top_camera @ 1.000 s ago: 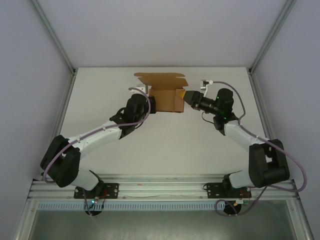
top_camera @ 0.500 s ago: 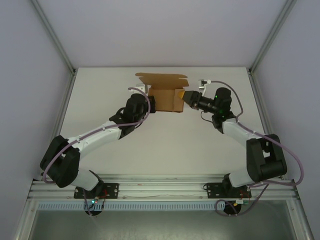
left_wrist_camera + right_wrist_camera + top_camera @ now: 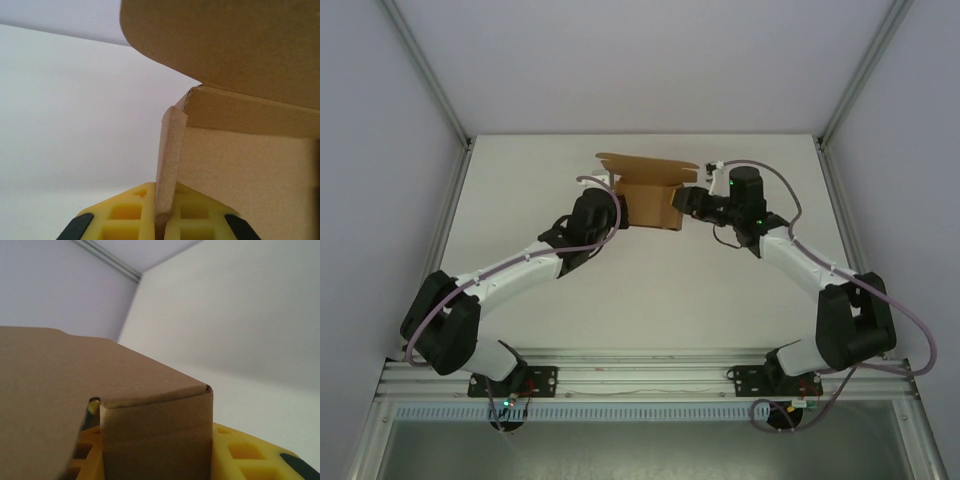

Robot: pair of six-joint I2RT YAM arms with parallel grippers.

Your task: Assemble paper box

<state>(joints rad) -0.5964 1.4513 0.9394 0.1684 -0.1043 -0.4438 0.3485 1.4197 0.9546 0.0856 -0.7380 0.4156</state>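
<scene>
Top view: the plain brown thin-cardboard paper box (image 3: 650, 195) is held far-centre above the white table (image 3: 520, 200). The right gripper (image 3: 686, 200) has swung in against its right end and the lid leans lower, so I judge a fold is under way. The left gripper (image 3: 620, 210) is at the left end.
Left wrist: yellow pads (image 3: 125, 215) pinch a side wall's edge.
Right wrist: narrowed pads (image 3: 240, 452) flank a box corner. Actual grip: cannot tell.

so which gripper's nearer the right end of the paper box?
Right. The right gripper sits at the right end of the paper box, cardboard between its fingers. The left gripper is across the box, pinched shut on the left wall.
</scene>
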